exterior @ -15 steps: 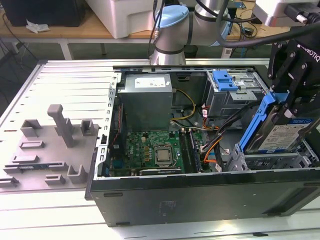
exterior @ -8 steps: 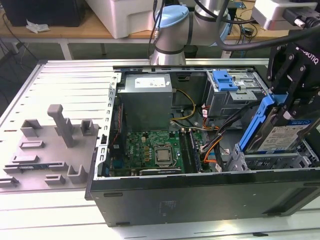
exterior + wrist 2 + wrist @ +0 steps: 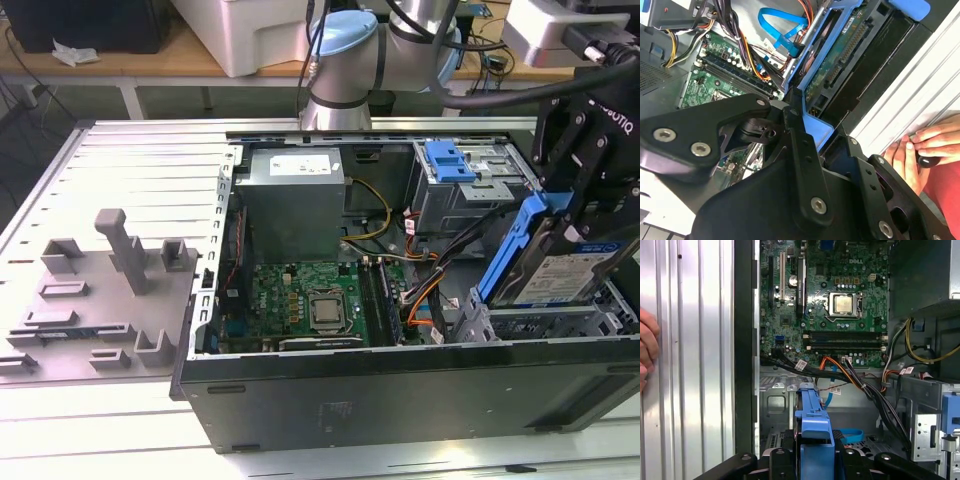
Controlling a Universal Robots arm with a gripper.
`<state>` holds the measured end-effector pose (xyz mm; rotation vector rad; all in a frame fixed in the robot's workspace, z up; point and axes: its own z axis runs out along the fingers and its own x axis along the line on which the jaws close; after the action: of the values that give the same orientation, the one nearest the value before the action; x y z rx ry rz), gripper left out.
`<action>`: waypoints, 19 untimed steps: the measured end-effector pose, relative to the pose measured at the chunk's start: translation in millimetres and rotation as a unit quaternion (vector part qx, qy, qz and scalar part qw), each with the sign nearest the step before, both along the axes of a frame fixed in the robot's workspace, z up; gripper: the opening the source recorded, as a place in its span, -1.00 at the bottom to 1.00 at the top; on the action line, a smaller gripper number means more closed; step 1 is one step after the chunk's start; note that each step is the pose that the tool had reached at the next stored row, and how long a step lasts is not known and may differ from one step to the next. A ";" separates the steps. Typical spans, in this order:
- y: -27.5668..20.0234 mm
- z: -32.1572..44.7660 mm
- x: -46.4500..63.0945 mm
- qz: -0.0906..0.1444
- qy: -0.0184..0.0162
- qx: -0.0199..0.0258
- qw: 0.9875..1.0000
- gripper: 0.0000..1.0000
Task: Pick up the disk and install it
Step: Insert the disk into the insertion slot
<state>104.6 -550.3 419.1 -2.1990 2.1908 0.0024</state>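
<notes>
The disk (image 3: 562, 268) is a silver drive with a white-and-blue label in a blue plastic carrier. It hangs tilted, one end down, over the drive bay (image 3: 545, 322) in the near right corner of the open computer case (image 3: 400, 390). My gripper (image 3: 578, 212) is shut on its upper end. The second wrist view shows the disk's (image 3: 837, 62) green circuit-board underside, with my gripper (image 3: 807, 122) clamped on its blue frame. In the first wrist view the carrier of the disk (image 3: 815, 425) sits edge-on in my gripper (image 3: 815, 460).
Inside the case are a grey power-supply box (image 3: 295, 195), a green motherboard (image 3: 310, 300), cable bundles (image 3: 425, 285) and a drive cage with a blue latch (image 3: 450, 160). A person's hand (image 3: 922, 147) rests on the slatted table (image 3: 120, 170) beside the case. Grey fixtures (image 3: 100, 290) stand at the exterior view's left.
</notes>
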 end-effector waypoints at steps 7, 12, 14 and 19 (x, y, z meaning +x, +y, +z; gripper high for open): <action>0.0 -3.1 0.0 0.000 0.000 0.000 1.000 -0.27; 0.0 -5.1 0.0 0.000 0.000 0.000 1.000 -0.27; 0.0 -5.7 0.0 0.000 0.000 0.000 1.000 -0.27; 0.0 -6.3 0.0 0.000 0.000 0.000 1.000 -0.27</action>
<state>104.6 -550.3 412.8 -2.1990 2.1908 0.0024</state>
